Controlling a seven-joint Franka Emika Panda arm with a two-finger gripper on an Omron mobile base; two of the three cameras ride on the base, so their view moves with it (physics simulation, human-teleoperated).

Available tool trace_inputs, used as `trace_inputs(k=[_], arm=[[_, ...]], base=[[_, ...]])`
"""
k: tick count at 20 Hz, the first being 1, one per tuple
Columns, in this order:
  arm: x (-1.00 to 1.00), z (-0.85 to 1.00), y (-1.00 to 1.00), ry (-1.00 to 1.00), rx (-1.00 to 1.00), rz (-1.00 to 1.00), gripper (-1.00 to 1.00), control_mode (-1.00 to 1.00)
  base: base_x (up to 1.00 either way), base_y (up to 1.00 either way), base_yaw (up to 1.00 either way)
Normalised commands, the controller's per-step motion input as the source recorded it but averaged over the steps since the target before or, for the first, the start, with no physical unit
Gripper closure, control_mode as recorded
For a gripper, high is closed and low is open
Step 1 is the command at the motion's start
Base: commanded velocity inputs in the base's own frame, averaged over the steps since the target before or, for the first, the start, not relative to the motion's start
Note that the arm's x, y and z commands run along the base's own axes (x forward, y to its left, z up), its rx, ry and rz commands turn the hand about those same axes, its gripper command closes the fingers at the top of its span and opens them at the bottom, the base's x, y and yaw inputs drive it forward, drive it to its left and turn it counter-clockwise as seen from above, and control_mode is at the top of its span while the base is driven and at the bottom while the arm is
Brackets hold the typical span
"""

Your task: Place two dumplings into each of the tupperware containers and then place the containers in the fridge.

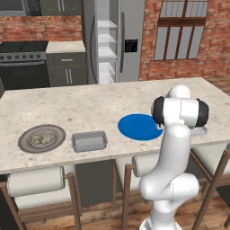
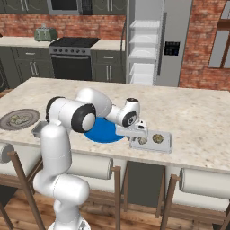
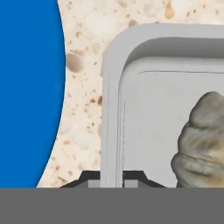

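A: Gripping confirmed: claw pinched on the left rim of the filled tupperware container, two dumplings inside, blue plate at nine o'clock.

B: Handling?

A: Stiff, light, likely slick; keep it level. Fridge stands open at twelve, beyond the surface.

Flat, even rendered light fills the kitchen, without glare. Faint soft shadows lie beside the blue plate. Base views look coarse; the hand view is sharp.
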Motion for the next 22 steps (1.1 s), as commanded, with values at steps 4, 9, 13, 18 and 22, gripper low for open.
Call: trace_inputs(k=[4,9,13,18,22], arm=[[0.0,0.11,-0.19,0.0,0.0,0.03,1.0,-1.0],[-0.02,0.33,-0.16,0.0,0.0,0.02,1.0,-1.0],[-0.22,0.7,0.0,0.0,-0.03,0.0,1.0,-1.0],[-0.38,0.69,0.0,0.0,-0.04,0.03,1.0,-1.0],[-0.42,0.61,0.05,0.0,-0.02,0.18,1.0,-1.0]], base=[[0.0,0.0,0.0],[0.0,0.0,0.0],[0.0,0.0,0.0],[0.0,0.0,0.0],[0.0,0.0,0.0]])
